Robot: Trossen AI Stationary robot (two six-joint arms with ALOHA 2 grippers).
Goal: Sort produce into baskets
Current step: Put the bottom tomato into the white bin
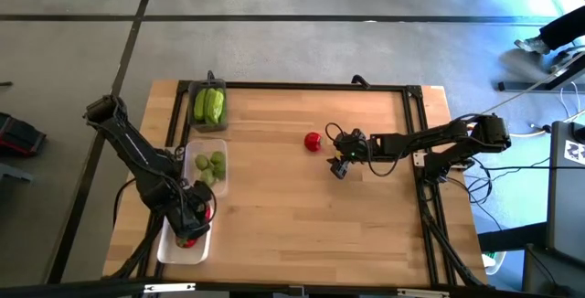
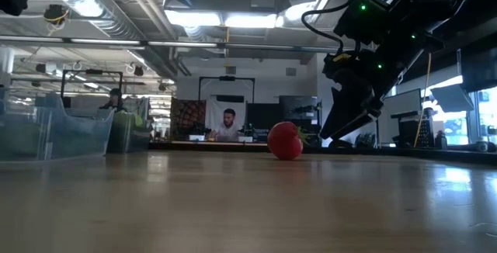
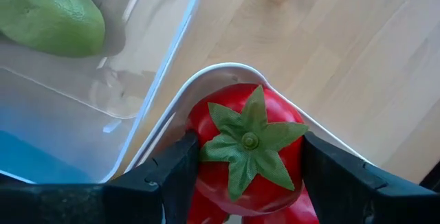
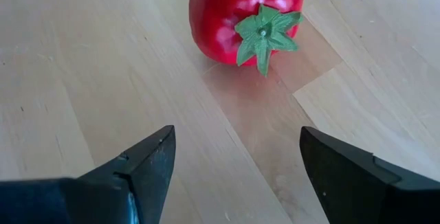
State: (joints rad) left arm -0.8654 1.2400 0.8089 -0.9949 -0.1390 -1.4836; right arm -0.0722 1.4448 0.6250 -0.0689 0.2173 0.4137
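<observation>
My left gripper (image 1: 196, 210) is shut on a red tomato (image 3: 244, 148) with a green top, over the far end of the white tray (image 1: 174, 246). Another tomato (image 1: 187, 240) lies in that tray. The clear tray (image 1: 219, 148) holds round green fruits (image 1: 210, 164). The dark grey tray (image 1: 196, 88) holds light-green cucumbers (image 1: 209, 106). A second red tomato (image 1: 313, 140) lies on its side on the table. My right gripper (image 1: 340, 158) is open just to the right of and nearer than it, with the tomato (image 4: 244, 14) ahead of its fingertips (image 4: 234, 176). My left gripper pinches the tomato by two opposite sides (image 3: 199, 141) between its two fingers, coming from above and pointing down. The tomato's green top (image 3: 249, 140) faces the wrist. It sits inside the white tray's rim (image 3: 206, 76), above another tomato (image 3: 282, 214); whether they touch, I cannot tell.
The three trays stand in a row along the table's left side. A black frame (image 1: 311, 86) runs along the far and right edges. Bare wood lies between the trays and the loose tomato. People sit in the room beyond the table (image 2: 227, 123).
</observation>
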